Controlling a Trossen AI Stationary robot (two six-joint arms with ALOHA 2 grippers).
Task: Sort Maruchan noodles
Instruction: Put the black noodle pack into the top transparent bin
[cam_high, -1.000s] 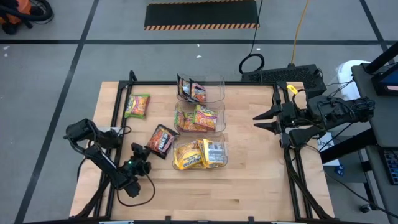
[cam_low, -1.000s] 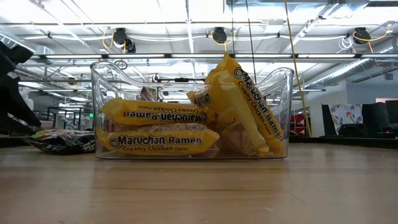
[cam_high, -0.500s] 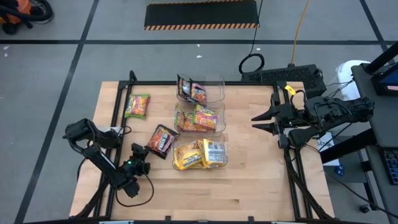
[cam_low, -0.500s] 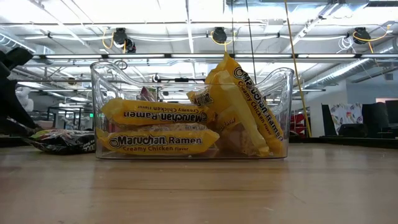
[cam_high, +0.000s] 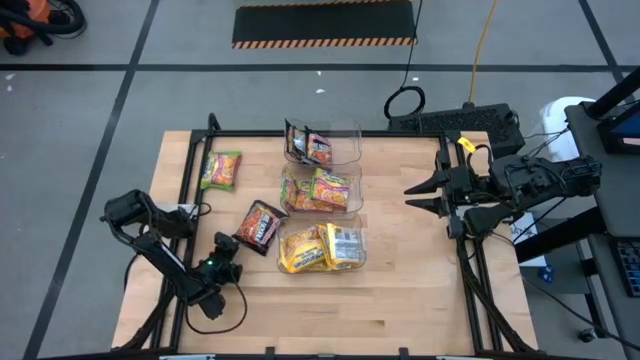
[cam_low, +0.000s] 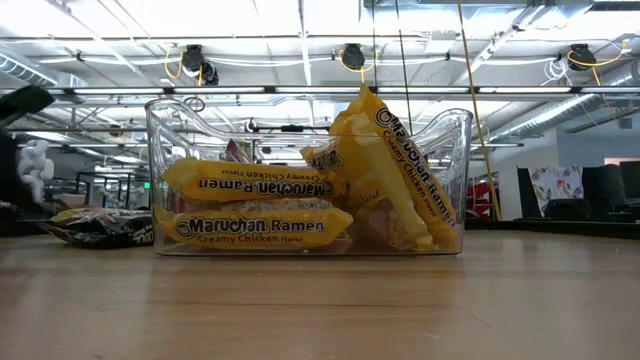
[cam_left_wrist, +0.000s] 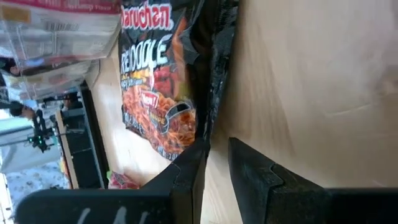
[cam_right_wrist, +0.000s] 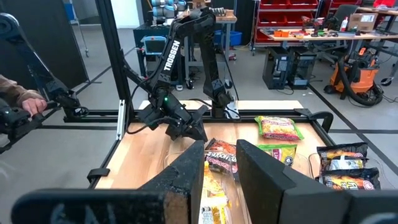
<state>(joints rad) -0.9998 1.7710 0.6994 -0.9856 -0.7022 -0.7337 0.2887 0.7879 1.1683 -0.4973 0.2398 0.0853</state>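
noodles: yellow pkts (cam_high: 322, 247) binned | dark pkt (cam_high: 259, 225) loose on table | green pkt (cam_high: 221, 170) loose, far corner

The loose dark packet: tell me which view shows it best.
The left wrist view: the dark packet shows large just past the left gripper, its label readable. The high view shows it small beside the bins. The low view catches only its edge. The right wrist view shows it partly behind the fingers.

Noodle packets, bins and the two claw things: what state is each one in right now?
Left gripper: jaws slightly apart, empty, by the dark packet.
Right gripper: jaws apart, empty, off to the table's right side.
Dark packet: loose, flat on the table.
Green packet: loose, flat on the table.
Near bin: holds yellow packets.
Middle bin: holds green-yellow packets.
Far bin: holds dark packets.
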